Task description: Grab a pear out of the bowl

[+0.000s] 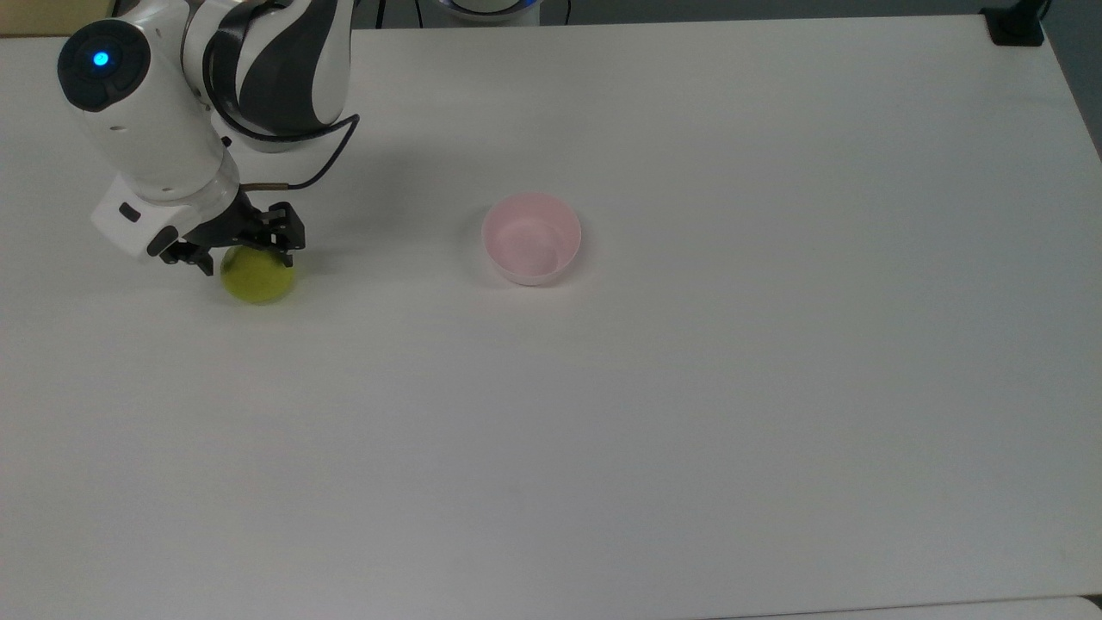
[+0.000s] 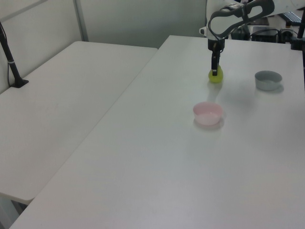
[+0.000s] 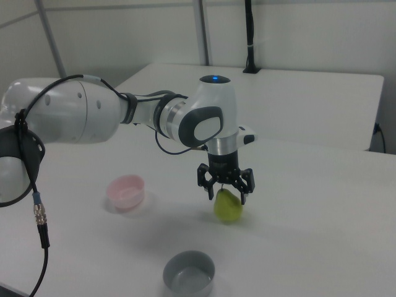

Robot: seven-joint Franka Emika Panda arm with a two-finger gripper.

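Observation:
The yellow-green pear stands on the white table at the top view's left, well apart from the bowl. My gripper reaches down over it, its black fingers opened wide around the pear's upper part. In the right view the pear stands upright with its base on the table under the gripper. In the left view the pear stands under the gripper at table level. The pale pink bowl is empty.
A grey bowl sits on the table beside the pear, on the left view's right. My white arm reaches over the top view's upper left corner. A second white table adjoins on the left view's left.

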